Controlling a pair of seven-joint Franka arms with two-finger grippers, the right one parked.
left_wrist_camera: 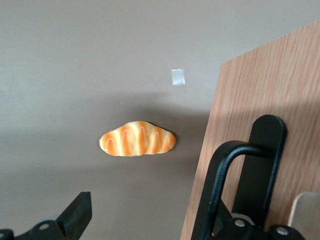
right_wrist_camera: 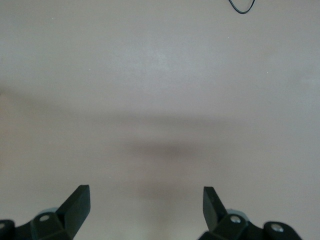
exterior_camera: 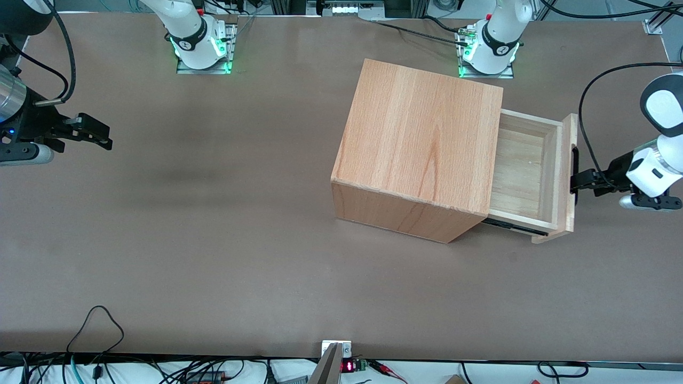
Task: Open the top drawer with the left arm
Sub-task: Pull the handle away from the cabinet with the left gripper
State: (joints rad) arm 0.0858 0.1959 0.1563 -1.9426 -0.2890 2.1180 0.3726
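The beech-wood cabinet [exterior_camera: 416, 138] stands on the brown table [exterior_camera: 213, 240] toward the working arm's end. Its top drawer [exterior_camera: 525, 170] is pulled partly out, showing the pale plank inside. The flat front panel [left_wrist_camera: 265, 90] carries a black bar handle [left_wrist_camera: 220, 185], which also shows in the front view [exterior_camera: 574, 160]. My left gripper [exterior_camera: 580, 182] sits right at that handle in front of the drawer. It is open [left_wrist_camera: 145, 212]: one finger [left_wrist_camera: 77, 215] stands clear over the table, while the other is hidden at the handle bar.
A small orange striped bread roll [left_wrist_camera: 137, 140] lies on the table beside the drawer front, below the gripper. A white tape patch [left_wrist_camera: 178, 77] is stuck on the table near it. The table edge with cables [exterior_camera: 96, 320] runs nearest the front camera.
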